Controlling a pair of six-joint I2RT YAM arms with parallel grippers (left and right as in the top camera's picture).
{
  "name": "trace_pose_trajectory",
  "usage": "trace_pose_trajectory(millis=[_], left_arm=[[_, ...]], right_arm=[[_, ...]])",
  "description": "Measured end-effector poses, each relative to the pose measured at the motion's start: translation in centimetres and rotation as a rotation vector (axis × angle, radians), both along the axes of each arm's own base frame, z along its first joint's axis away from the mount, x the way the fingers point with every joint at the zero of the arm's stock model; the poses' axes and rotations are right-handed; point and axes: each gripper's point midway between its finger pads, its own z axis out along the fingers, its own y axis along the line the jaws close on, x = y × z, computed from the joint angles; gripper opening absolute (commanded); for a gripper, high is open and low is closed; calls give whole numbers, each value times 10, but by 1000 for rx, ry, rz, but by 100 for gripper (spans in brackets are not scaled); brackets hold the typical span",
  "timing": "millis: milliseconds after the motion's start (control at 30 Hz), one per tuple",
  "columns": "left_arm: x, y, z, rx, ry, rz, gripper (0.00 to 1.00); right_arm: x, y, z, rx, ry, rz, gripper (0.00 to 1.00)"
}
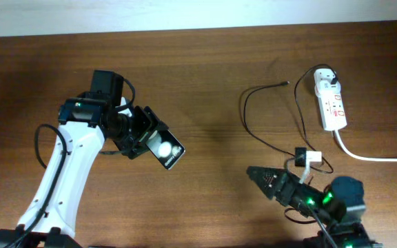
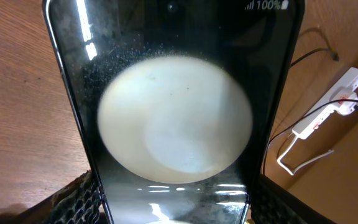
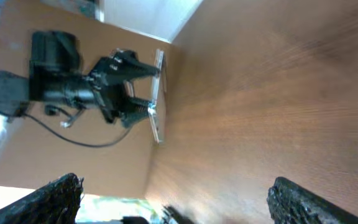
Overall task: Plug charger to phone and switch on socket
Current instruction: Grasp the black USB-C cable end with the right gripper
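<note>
Overhead: the left fingers (image 1: 145, 136) clamped the phone (image 1: 167, 149) at the bench's (image 1: 212, 62) left, and the charger (image 1: 248, 124) trailed near the socket (image 1: 331, 103), well apart from it. Left wrist: the phone filled the frame, gripped by its edges. Right wrist: the right fingers (image 3: 55, 196) stood wide and empty. Best bet now: grip the phone with the right fingers and hold it steady.

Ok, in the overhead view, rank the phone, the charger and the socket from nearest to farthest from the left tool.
1. phone: clamped in the left tool itself, left of centre.
2. charger: its thin cable loops right of centre, lying loose.
3. socket: far right, beyond the charger's loop.
</note>
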Motion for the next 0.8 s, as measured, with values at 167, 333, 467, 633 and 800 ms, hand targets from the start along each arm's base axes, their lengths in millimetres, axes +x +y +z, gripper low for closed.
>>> trace_pose_trajectory(millis=[167,333,467,633,800], left_arm=[[0,0,0,0,0,0,54],[0,0,0,0,0,0,55],[0,0,0,-1,1,0,55],[0,0,-1,1,1,0,55],[0,0,-1,0,1,0,55]], right_arm=[[9,39,11,-168,8,101,99],[23,96,10,-290,-108,118,99],[44,138,20,-249,-231,75,95],[68,160,12,-220,-273,37,80],[77,169,-22,-220,-153,19,78]])
